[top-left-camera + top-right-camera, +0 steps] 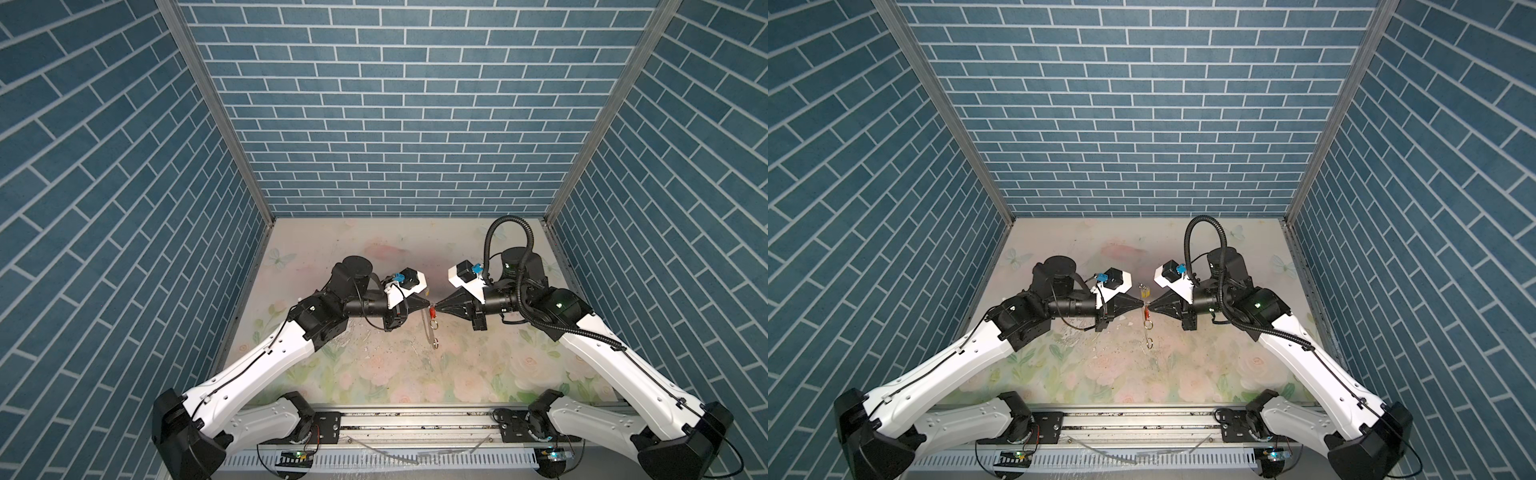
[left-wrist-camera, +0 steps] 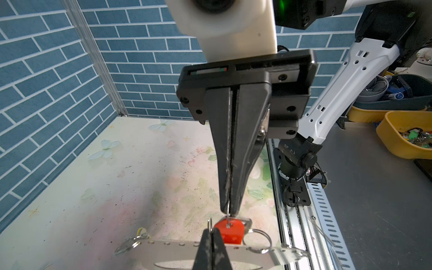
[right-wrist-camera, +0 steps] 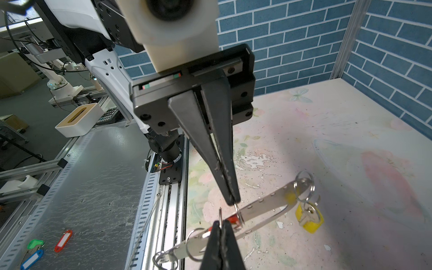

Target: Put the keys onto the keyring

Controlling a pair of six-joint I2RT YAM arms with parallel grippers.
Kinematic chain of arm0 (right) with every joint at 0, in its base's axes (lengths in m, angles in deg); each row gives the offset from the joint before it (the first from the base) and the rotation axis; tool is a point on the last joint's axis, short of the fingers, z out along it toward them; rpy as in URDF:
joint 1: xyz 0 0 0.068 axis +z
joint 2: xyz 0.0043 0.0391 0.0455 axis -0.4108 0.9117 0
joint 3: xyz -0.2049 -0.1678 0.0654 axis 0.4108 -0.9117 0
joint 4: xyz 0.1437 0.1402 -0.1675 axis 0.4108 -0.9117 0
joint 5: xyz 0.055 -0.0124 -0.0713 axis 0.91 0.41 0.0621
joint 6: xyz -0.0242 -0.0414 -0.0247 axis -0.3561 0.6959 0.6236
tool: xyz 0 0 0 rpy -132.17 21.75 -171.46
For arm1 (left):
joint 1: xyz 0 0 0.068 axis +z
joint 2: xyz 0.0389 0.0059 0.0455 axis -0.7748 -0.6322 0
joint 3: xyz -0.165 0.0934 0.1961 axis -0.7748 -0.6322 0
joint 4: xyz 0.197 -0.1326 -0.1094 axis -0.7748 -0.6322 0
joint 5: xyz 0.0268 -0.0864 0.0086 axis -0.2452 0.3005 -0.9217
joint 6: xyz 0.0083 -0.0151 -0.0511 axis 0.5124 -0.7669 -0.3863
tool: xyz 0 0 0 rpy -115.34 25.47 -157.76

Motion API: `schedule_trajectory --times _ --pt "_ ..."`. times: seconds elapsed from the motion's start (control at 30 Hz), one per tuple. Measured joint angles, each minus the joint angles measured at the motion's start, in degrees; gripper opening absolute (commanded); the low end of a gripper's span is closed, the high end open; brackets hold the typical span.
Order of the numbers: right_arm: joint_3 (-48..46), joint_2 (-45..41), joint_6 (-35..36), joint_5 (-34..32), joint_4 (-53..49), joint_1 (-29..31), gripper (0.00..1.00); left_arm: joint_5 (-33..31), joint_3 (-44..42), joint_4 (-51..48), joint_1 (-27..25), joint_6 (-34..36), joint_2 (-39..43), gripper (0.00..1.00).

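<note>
- Though nearly touching at the tips, grip separate things, level above the middle of the tabletop (image 3: 350, 131).
- Left hand (image 3: 233, 199): clamps fully closed on one small metal ring at the edge of the keyring (image 3: 264, 207).
- Right hand (image 2: 230, 209): clamps fully closed on a thin wire loop threaded through the hole of the red-tagged key (image 2: 230, 233).
- Keyring: crosses just beneath both tips, a flat strap with a row of small holes along one edge.
- Red-tagged key: sits between the two tips, against the strap's edge.
- Yellow-tagged key (image 3: 308, 221): hangs by the rings at one end of the strap, well apart from both hands.
- Crowding the gap: another loose ring (image 2: 258, 251) on the strap, just beside the red tag.
- Off the tabletop: spare tags (image 3: 63, 240) in red, green and blue, plus a white box (image 3: 78, 119).
</note>
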Motion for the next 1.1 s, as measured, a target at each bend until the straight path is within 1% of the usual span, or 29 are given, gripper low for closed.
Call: schedule_trajectory --times 0.13,0.33,0.4,0.5,0.6,0.7,0.8,0.97,1.1 --pt "0.0 0.0 -0.1 -0.4 0.2 0.0 0.00 0.0 0.0 0.0 0.0 0.1 0.3 0.00" --pt "0.0 -1.9 -1.1 -3.4 1.7 -0.5 0.00 0.7 -0.4 0.4 0.8 1.1 0.9 0.00" --pt "0.0 -2.9 -1.6 -4.9 2.1 -0.7 0.00 2.7 -0.5 0.6 2.4 0.8 0.8 0.00" --pt "-0.3 -4.5 -2.2 -8.5 3.3 -0.8 0.00 6.8 0.1 1.1 6.2 -0.5 -0.4 0.00" --pt "-2.2 -6.3 -3.2 -12.3 7.0 -0.8 0.00 10.1 2.3 1.1 8.8 -1.4 -2.7 0.00" --pt "-3.8 -6.3 -3.7 -15.2 10.3 -0.8 0.00 12.8 5.5 0.0 9.3 -1.7 -4.2 0.00" --pt "-4.6 -4.6 -3.6 -17.3 13.8 -0.8 0.00 15.2 8.5 -1.0 9.4 -1.7 -5.0 0.00" --pt "-8.0 -2.9 -3.5 -18.4 20.9 -0.8 0.00 17.3 9.4 -2.1 9.4 -1.8 -5.2 0.00" --pt "-9.0 -2.8 -3.0 -18.1 23.6 -0.8 0.00 18.1 9.4 -2.1 9.4 -2.7 -5.3 0.00"
